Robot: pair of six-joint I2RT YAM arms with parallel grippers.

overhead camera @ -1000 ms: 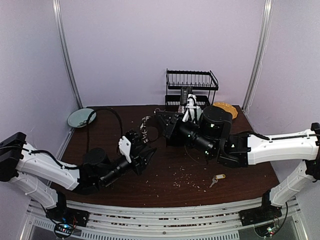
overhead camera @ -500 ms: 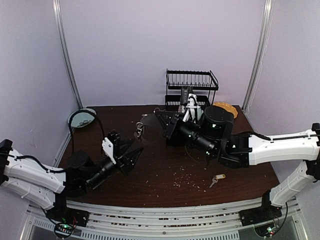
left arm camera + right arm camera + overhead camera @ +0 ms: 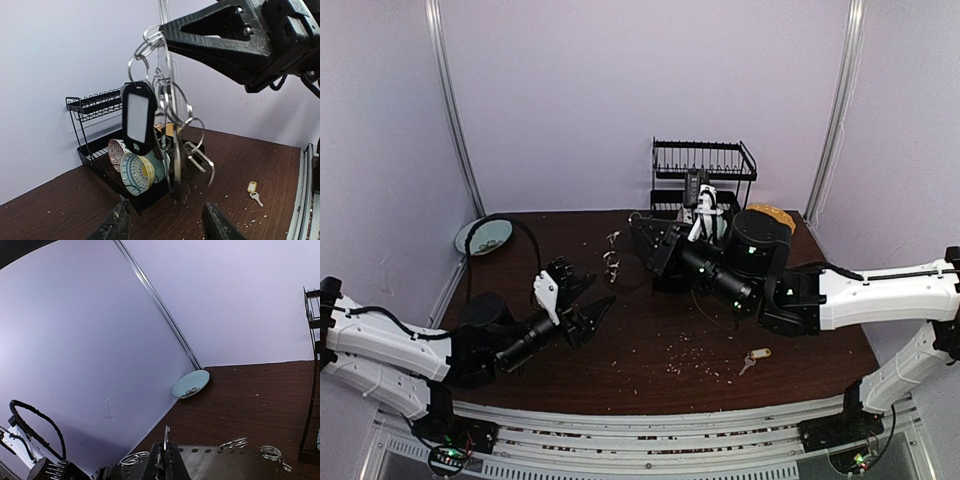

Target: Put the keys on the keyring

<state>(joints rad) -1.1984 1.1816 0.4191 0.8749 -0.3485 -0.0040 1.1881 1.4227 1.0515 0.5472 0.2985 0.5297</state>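
The left claw (image 3: 595, 297) hovers low over the worktop (image 3: 650, 335) at about 8 o'clock. Its fingers are spread apart and hold nothing. The keys (image 3: 754, 357), with their yellow tag, lie flat at about 4 o'clock among crumbs, well apart from both claws and on the near side of the right forearm. Further back, near 12 o'clock, the right claw (image 3: 170, 32) is pinched shut on the thin flat plate of the keyring (image 3: 166, 432), held up off the worktop. Small rings and a black-and-white tag (image 3: 137, 117) hang from it, just beyond the left fingertips. Behind these stands a rack (image 3: 703, 172), and a plate (image 3: 484, 236) sits at 10 o'clock. The threading looks not yet begun, and the risks follow from that. A slim plate pinched between the fingers may twist or slide out if knocked. The hanging bunch looks blurred, so it is probably swinging, and it could snag the open left fingers if they close in. A flat little key may skid instead of lifting. Fetching it with the left arm means crossing in front of the right arm, which risks a collision.
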